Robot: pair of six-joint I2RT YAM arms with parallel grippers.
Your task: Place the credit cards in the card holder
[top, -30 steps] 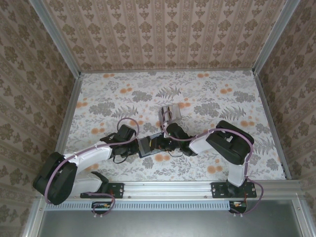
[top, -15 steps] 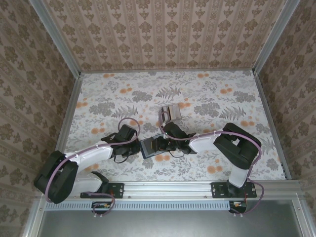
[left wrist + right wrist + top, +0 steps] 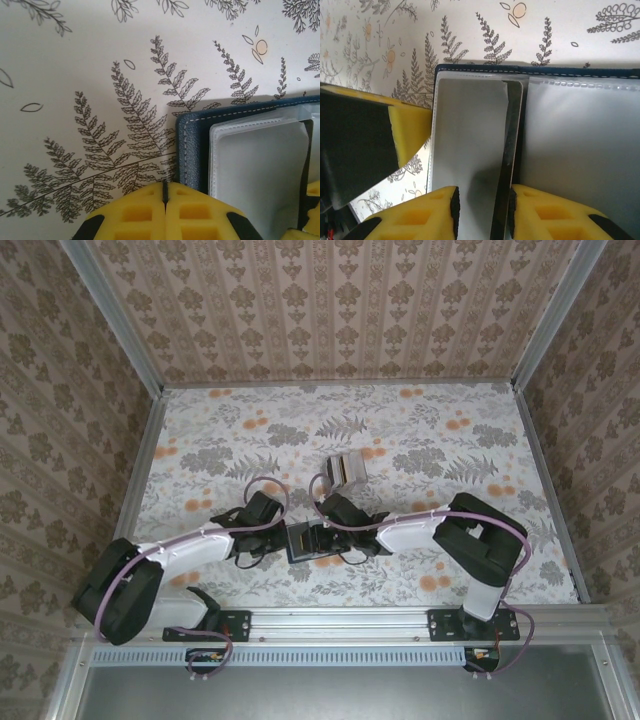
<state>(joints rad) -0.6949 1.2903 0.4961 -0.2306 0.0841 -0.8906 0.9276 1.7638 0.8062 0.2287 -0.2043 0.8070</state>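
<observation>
Both arms meet over the open card holder (image 3: 303, 540), a dark blue stitched cover with clear sleeves, lying on the floral table (image 3: 430, 430) near the arm bases. In your right wrist view, a whitish credit card (image 3: 470, 145) sits flat in the left-hand sleeve, with a narrow dark stripe (image 3: 506, 165) along its right edge; you cannot tell whether that stripe is card or the sleeve's backing, nor whether the card is all the way in. The right gripper (image 3: 483, 210) stands over this sleeve with its jaws apart and nothing visibly clamped between them. The left gripper (image 3: 165, 192) is clenched tight and empty, its yellow fingertips touching the table and set against the holder's left edge, apparently bracing it. The neighbouring sleeve (image 3: 580, 150) looks empty. The other credit cards (image 3: 345, 468) stand as a small stack of whitish, tan and dark stripes farther up the table, apart from the holder. Judge the task as barely begun: one card is in its sleeve, fully or partly, and the stack has yet to be fetched and sleeved.
</observation>
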